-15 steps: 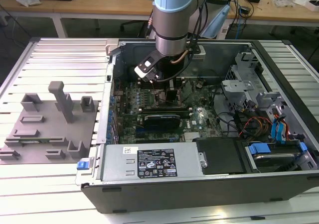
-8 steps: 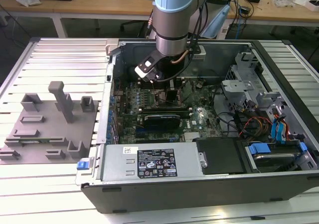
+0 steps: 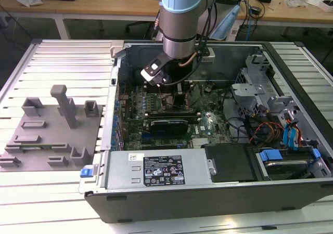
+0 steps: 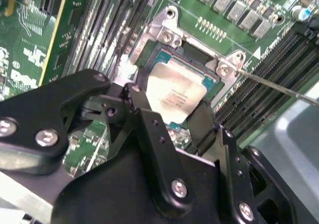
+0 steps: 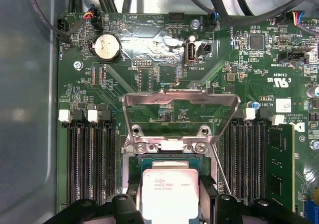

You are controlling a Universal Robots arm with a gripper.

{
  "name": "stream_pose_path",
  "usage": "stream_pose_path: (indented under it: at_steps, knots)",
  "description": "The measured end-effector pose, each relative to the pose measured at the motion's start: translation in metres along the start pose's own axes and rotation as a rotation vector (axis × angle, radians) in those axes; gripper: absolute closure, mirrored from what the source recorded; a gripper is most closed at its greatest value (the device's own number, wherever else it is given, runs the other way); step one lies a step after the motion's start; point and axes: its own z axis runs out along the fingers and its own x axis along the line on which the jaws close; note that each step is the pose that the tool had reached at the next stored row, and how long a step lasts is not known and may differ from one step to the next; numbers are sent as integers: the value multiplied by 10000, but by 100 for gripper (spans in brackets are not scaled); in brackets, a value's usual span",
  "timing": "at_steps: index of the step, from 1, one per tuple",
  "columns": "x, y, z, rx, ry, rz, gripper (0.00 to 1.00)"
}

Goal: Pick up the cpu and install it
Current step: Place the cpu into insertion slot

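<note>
Looks like I'm at the seating step: the gripper [image 5: 170,186] is down inside the PC case [image 3: 171,192], fingers set wide on the two opposite edges of the cpu [image 5: 170,196]. The chip sits low in the socket [image 5: 133,165] on the motherboard [image 5: 149,59], with the metal load plate [image 5: 219,98] flipped up behind it. My guess is the next move needs the chip dead flat and square in the frame, no sideways nudging.
</note>
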Motion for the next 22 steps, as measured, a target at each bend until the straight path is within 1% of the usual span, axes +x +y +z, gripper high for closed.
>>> stream_pose_path:
  at_steps: [1, 5, 8, 10, 12, 18, 19, 21, 22]
  knots:
    - [1, 0, 1, 3, 3, 0, 38]
    - [-2, -1, -10, 9, -7, -2, 38]
    - [-2, 1, -56, 8, -6, -1, 38]
    - [-4, 5, -124, 7, -5, -1, 38]
    - [-6, 7, -172, 8, -6, -1, 38]
    - [-6, 8, -186, 7, -5, -1, 38]
    - [-6, 8, -188, 8, -5, -1, 47]
    - [-6, 8, -192, 8, -5, -1, 59]
    - [-6, 8, -194, 7, -5, -1, 59]
